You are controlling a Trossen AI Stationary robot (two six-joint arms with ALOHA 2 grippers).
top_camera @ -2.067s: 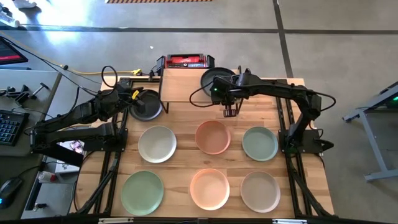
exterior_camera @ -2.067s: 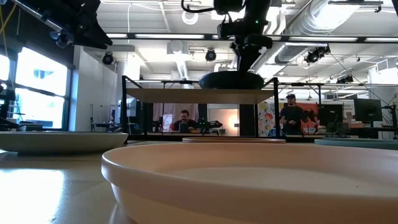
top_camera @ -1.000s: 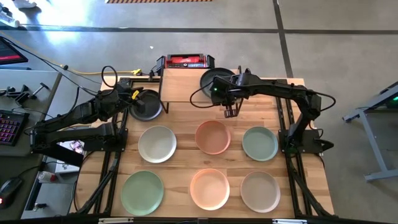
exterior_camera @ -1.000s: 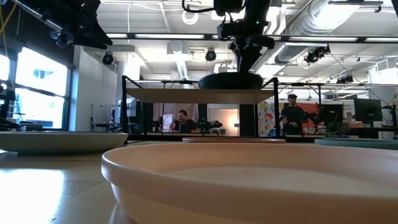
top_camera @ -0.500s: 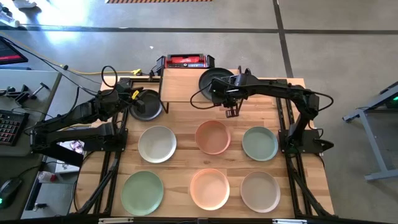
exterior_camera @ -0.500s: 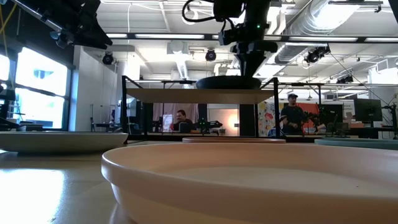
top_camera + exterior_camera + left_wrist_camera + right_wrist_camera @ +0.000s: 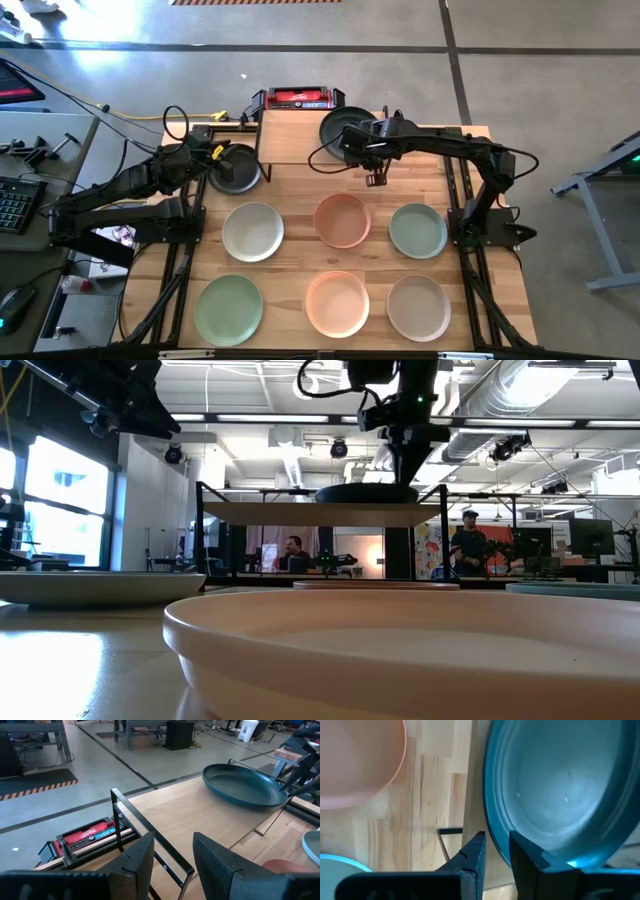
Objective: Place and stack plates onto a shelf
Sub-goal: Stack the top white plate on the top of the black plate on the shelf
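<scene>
Table (image 7: pixel 300 190): a light wooden top that carried the shelf at its far edge, with six plates laid out in two rows nearer the camera side.
Shelf (image 7: pixel 290 140): a low riser with a pale rectangular wooden top on thin black legs; it stood at the table's far middle, just in front of a red-and-black box (image 7: pixel 297 98).
Black plate on shelf (image 7: pixel 343 126): round, shallow and rimmed, it lay flat on the shelf's right end, its rim just beside the right gripper.
Second black plate (image 7: pixel 236 168): it was off the shelf's left end, under the left arm's wrist.
Remaining plates: cream-white (image 7: pixel 253 231), peach-pink (image 7: pixel 342 220) and pale green (image 7: pixel 418 230) in the far row; pale green (image 7: pixel 228 309), peach-pink (image 7: pixel 337 303) and beige (image 7: pixel 418 307) in the near row, all apart from one another.
Right gripper (image 7: pixel 496 851): at the near rim of the shelf's black plate, its fingers stood slightly apart with the rim's edge in line with the gap; whether they pressed on it could not be told.
Left gripper (image 7: pixel 172 855): it hung beside the shelf's left end, fingers apart and empty.
</scene>
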